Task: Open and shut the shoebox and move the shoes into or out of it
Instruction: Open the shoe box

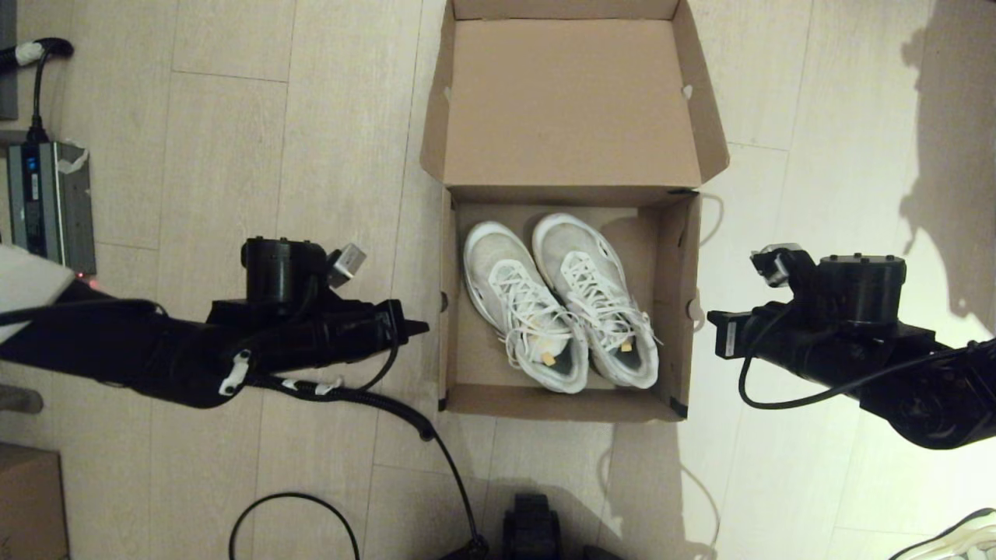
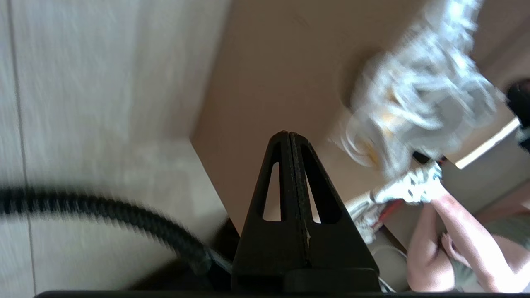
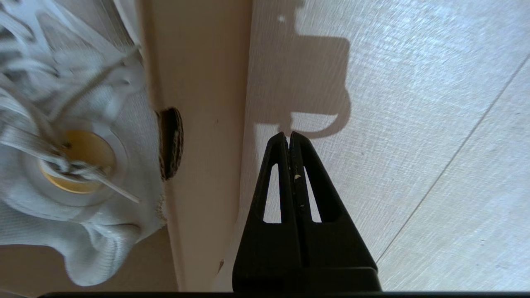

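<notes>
With its hinged lid [image 1: 572, 101] thrown back flat on the far side, the shoebox [image 1: 686, 311] sits open on the pale wooden floor [image 1: 226, 155], directly ahead of the robot. Inside it the 2 shoes [image 1: 560, 299] lie side by side, toes toward the lid hinge and heels toward the near wall, laces loose over the tongues.

Each arm waits outside the box, 1 on either flank. Just beside the box's left wall hangs the left pincer [image 1: 416, 328], pointing at that wall, and the left wrist view shows its 2 fingers pressed together, holding nothing. Just off the box's right wall hangs the right pincer [image 1: 716, 330], and the right wrist view shows it likewise closed and empty, with the cardboard wall and its finger hole [image 3: 170, 142] close alongside.

Judging by this layout, the step in hand is either lifting the shoes out of the box or folding the lid down over them. To take a shoe, a pincer would need to spread its fingers, clear the wall's top edge and come down on a collar or heel. To close, a pincer would have to reach past the box to the lid's far edge and swing it forward.
</notes>
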`<state>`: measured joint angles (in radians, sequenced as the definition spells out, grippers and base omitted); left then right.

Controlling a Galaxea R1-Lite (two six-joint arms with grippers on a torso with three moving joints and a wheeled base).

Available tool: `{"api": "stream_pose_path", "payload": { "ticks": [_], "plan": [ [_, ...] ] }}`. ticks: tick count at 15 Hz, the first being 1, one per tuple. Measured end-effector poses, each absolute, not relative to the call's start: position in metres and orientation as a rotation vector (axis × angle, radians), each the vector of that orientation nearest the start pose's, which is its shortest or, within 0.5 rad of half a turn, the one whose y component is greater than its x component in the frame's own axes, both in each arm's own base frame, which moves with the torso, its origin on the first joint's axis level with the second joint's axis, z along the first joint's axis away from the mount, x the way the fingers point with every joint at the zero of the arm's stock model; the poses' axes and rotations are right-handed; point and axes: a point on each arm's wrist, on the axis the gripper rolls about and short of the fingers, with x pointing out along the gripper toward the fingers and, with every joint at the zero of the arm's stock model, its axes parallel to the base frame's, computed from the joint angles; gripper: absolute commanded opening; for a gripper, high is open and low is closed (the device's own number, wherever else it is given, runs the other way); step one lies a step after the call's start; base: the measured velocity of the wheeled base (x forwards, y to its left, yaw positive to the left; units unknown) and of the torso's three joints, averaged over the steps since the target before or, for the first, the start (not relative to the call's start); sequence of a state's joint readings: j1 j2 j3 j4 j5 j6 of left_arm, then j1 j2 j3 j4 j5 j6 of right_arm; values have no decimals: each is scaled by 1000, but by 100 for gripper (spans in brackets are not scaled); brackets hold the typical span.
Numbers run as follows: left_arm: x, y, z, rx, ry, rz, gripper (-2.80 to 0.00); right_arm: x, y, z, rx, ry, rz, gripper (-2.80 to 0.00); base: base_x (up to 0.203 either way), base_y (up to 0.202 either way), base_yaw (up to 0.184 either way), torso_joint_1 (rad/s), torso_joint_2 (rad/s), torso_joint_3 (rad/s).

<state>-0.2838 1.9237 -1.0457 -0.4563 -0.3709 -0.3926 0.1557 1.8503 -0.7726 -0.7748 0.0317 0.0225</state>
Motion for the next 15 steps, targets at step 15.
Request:
{"api": "stream_pose_path", "payload": {
  "ticks": [15],
  "plan": [
    [422,-139,143,-398,500,-578,-280,313,39,117,-17,370,151,-280,0,0,0,0,0,0]
  ]
}}
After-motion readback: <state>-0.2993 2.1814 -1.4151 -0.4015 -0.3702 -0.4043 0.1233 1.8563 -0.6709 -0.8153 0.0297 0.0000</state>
